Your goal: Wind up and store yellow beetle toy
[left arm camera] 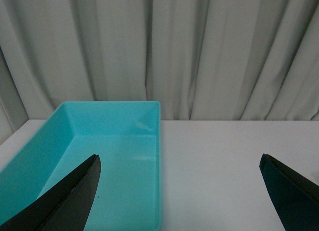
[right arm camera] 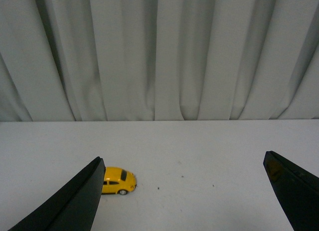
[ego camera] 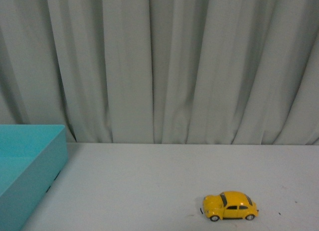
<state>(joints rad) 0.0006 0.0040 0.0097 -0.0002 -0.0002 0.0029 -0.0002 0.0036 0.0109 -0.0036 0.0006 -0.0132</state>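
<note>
We see the right tool point(right arm camera: 183, 156) with its two dark fingers point(right arm camera: 75, 206) spread wide apart and nothing between them. The beetle point(right arm camera: 119, 181) stands on its wheels on the white desk point(right arm camera: 209, 141), side on to us, one end hidden behind a finger. A few tiny dark specks point(right arm camera: 158, 187) dot the desk near it. Along the far edge hangs a pale grey curtain point(right arm camera: 159, 51) in deep folds.

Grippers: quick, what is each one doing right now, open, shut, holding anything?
Left gripper: open, jaws wide apart, holding nothing.
Right gripper: open, jaws wide apart, holding nothing.
</note>
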